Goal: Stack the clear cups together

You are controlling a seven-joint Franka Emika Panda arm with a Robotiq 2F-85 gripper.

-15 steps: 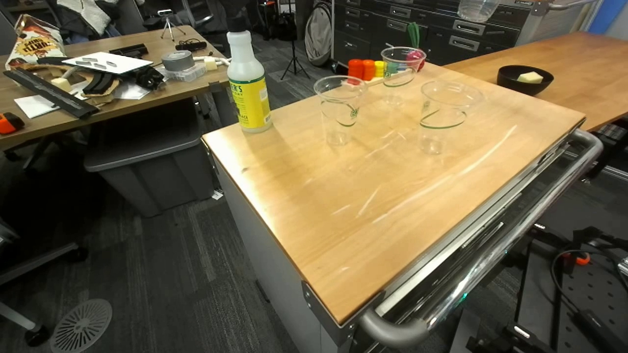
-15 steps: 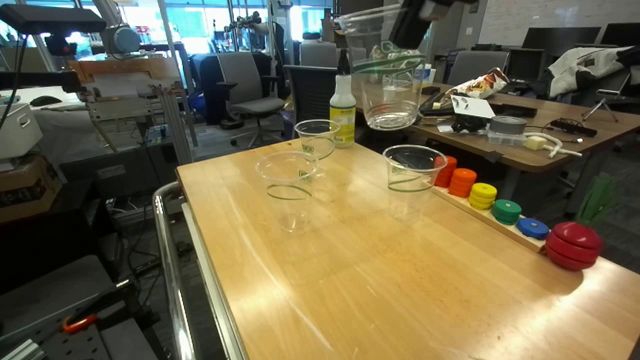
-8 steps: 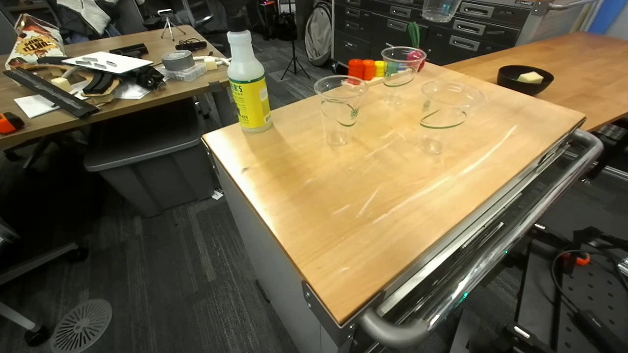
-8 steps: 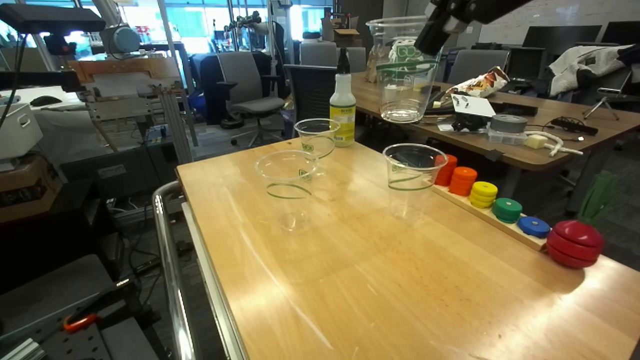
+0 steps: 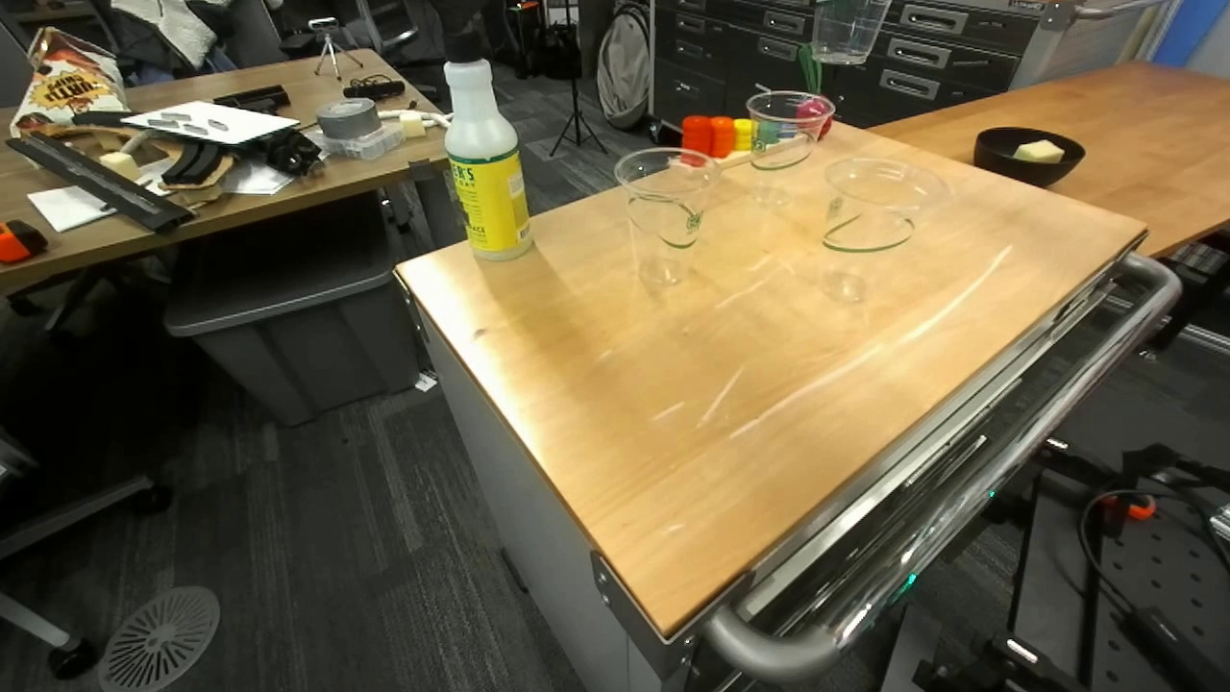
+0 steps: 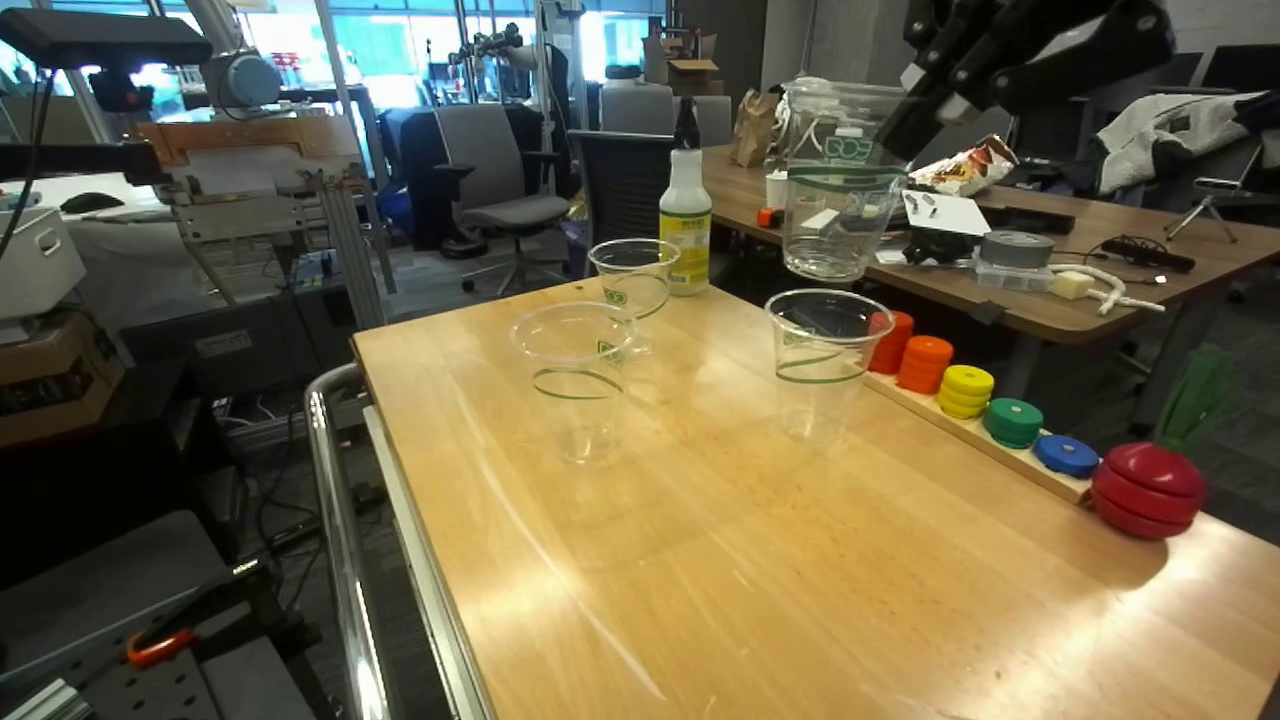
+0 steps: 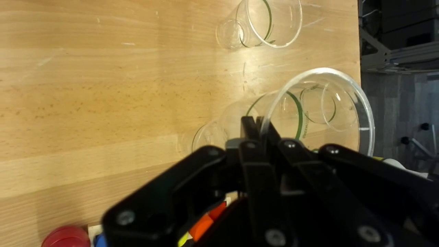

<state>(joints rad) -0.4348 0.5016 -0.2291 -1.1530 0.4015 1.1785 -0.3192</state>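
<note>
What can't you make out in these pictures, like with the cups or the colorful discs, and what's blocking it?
The held cup, in an exterior view: rim cut off by the top edge.
Another cup, wrist view: part of its rim cut off by the top edge.
The colorful discs, wrist view: mostly hidden behind the gripper.
The bottle label, in an exterior view: fine print too small to read.

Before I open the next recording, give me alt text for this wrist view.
A black gripper holds a clear cup by its rim above a wooden tabletop. Another clear cup stands near the picture's top edge, with parts of other cups showing behind the held one, and a red object sits at the bottom left.
</note>
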